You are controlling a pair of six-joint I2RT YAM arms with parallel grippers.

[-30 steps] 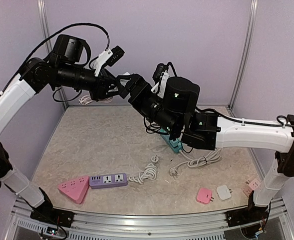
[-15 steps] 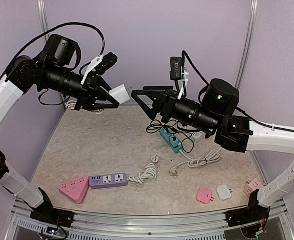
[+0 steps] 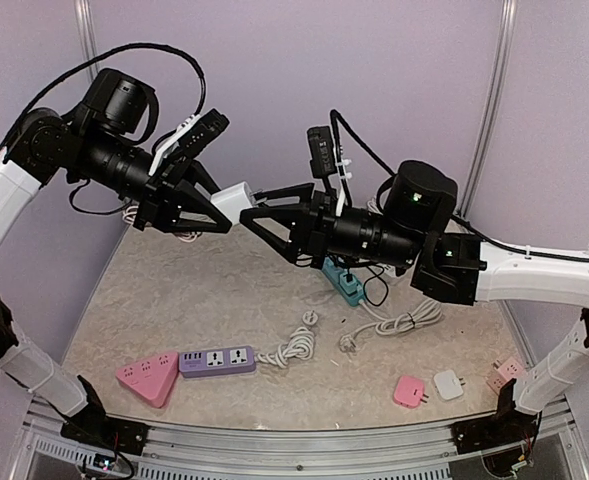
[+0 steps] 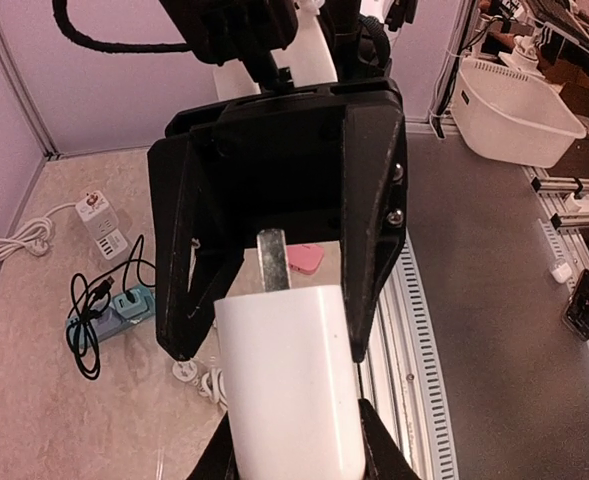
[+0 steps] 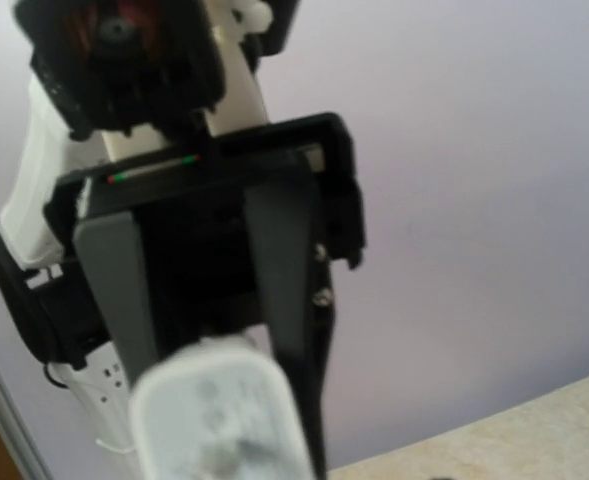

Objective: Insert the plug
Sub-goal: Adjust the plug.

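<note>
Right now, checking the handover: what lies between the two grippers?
The white plug, clamped in the left gripper, its prong pointing into the open right gripper; clearest in the left wrist view.

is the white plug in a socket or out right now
Out. The left gripper holds the white plug in mid-air, its prong bare, high above the purple power strip.

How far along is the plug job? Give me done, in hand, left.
Done: the white plug is off the table, clamped in the left pincer. In hand: the right pincer, open, faces its prong end in mid-air, likely for a handover. Left: no socket holds it yet; the purple power strip and teal power strip lie below.
</note>
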